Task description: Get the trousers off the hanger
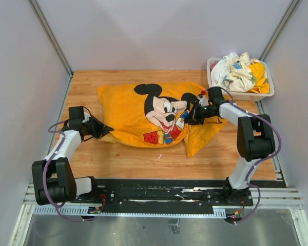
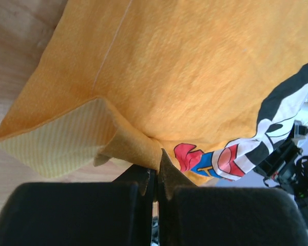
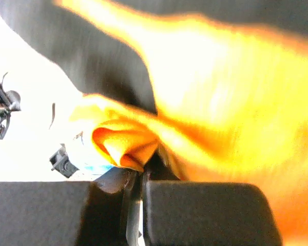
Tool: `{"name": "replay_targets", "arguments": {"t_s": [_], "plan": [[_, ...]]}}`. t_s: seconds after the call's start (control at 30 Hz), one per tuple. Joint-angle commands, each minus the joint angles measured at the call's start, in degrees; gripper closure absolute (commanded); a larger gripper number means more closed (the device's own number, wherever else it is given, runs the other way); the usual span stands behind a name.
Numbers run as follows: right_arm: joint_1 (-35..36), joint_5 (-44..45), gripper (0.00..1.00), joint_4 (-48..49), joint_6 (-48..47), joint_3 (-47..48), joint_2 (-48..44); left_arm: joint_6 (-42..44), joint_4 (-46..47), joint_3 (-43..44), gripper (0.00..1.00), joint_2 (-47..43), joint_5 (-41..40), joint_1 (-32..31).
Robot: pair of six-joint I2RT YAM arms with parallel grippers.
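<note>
The orange cloth (image 1: 143, 110) with a cartoon mouse print lies spread across the middle of the wooden table (image 1: 92, 159). My left gripper (image 1: 103, 129) is shut on its left lower edge, and the pinched fold shows in the left wrist view (image 2: 138, 146) between my fingers (image 2: 156, 169). My right gripper (image 1: 195, 115) is shut on a bunched fold at the cloth's right side (image 3: 123, 143), blurred in the right wrist view. A small red and white piece (image 1: 201, 94) shows by the right gripper. No hanger is in view.
A white basket (image 1: 246, 95) of crumpled clothes stands at the back right corner. Grey walls close in the table on three sides. The arm bases and a black rail (image 1: 159, 192) run along the near edge.
</note>
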Motion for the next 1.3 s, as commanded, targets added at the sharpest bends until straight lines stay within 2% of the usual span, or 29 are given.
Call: {"name": "replay_targets", "arguments": {"t_s": [0.0, 0.27, 0.57, 0.67, 0.73, 0.8, 0.83, 0.9, 0.97, 1.03, 1.27], "plan": [[2.0, 0.3, 0.99, -0.4, 1.1, -7.2, -11.5, 4.7, -0.5, 2.6, 1.0, 0.9, -0.2, 1.0], [9.5, 1.4, 0.99, -7.0, -1.4, -24.4, -28.8, 8.2, -2.5, 4.1, 1.0, 3.3, -0.8, 1.9], [14.8, 8.0, 0.99, -10.6, -1.6, -36.2, -35.4, 16.4, -10.8, 7.5, 1.0, 1.8, -7.1, 5.4], [15.3, 10.8, 0.99, -10.2, -1.7, -39.5, -34.8, 16.7, -12.5, 7.0, 1.0, 0.2, -10.4, 6.1], [15.4, 11.9, 0.99, -9.1, -1.6, -40.6, -33.6, 16.0, -12.1, 5.9, 0.94, -1.3, -10.7, 6.5], [15.6, 12.2, 0.91, -8.2, -1.3, -40.4, -33.1, 15.6, -12.3, 5.5, 0.83, -2.3, -10.4, 6.7], [15.7, 12.2, 0.84, -8.1, -1.1, -39.9, -32.8, 15.7, -13.0, 5.8, 0.81, -2.5, -10.5, 6.6], [15.9, 12.2, 0.8, -8.4, -1.3, -38.3, -32.4, 16.1, -14.8, 6.9, 0.79, -3.8, -11.6, 6.6], [16.1, 12.1, 0.75, -9.1, -1.7, -36.5, -31.8, 15.9, -16.7, 8.3, 0.73, -6.0, -13.4, 6.6], [16.7, 11.5, 0.67, -9.9, -2.5, -34.9, -31.2, 15.2, -18.9, 10.0, 0.66, -8.5, -15.6, 6.6], [19.3, 9.6, 0.62, -13.8, -4.7, -31.9, -31.0, 11.7, -25.5, 18.4, 0.62, -14.6, -20.2, 6.6]]}}
